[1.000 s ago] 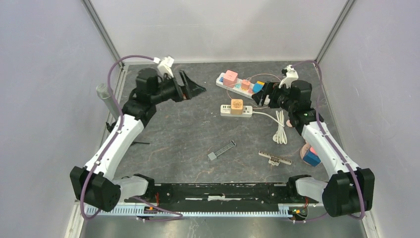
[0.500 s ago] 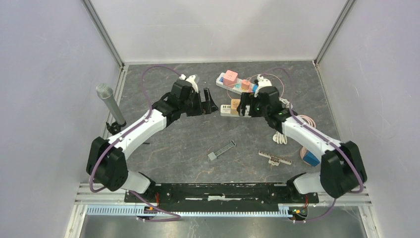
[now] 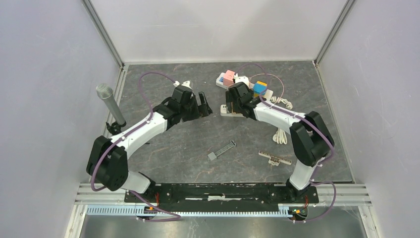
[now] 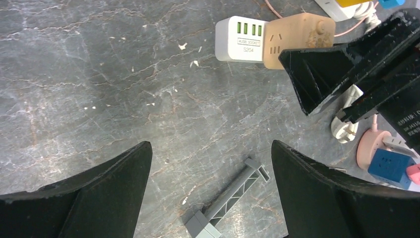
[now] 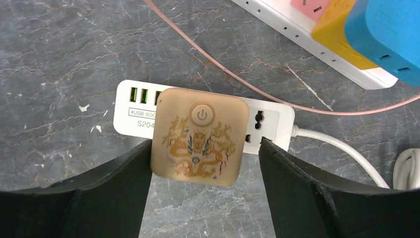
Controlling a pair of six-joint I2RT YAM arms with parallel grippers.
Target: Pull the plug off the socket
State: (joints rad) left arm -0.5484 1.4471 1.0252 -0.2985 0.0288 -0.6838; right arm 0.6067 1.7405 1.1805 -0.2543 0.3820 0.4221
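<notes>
A tan plug [image 5: 200,136] with a gold dragon print and a power button sits in a white socket strip [image 5: 270,121] that has green USB ports. My right gripper [image 5: 205,144] is open and straddles the plug: the left finger [image 5: 124,173] is at its edge, while the right finger [image 5: 297,178] stands off with a gap. From above, this gripper [image 3: 233,104] covers the plug and only the strip's end [image 3: 224,111] shows. Left of the strip, my left gripper [image 3: 204,104] hangs open over bare table and holds nothing. Its own view shows the plug [image 4: 297,37] and strip [image 4: 241,39] ahead.
A second strip [image 3: 242,83] with pink, yellow and blue plugs lies behind. A microphone [image 3: 110,101] stands at the left. A grey bracket [image 3: 221,150], a comb-like bar [image 3: 275,158] and a coiled white cable [image 3: 280,134] lie on the table.
Both arms swung inward and down. The right gripper moved left over the tan plug and its jaws narrowed a little. The left gripper is still moving, left of the strip.
</notes>
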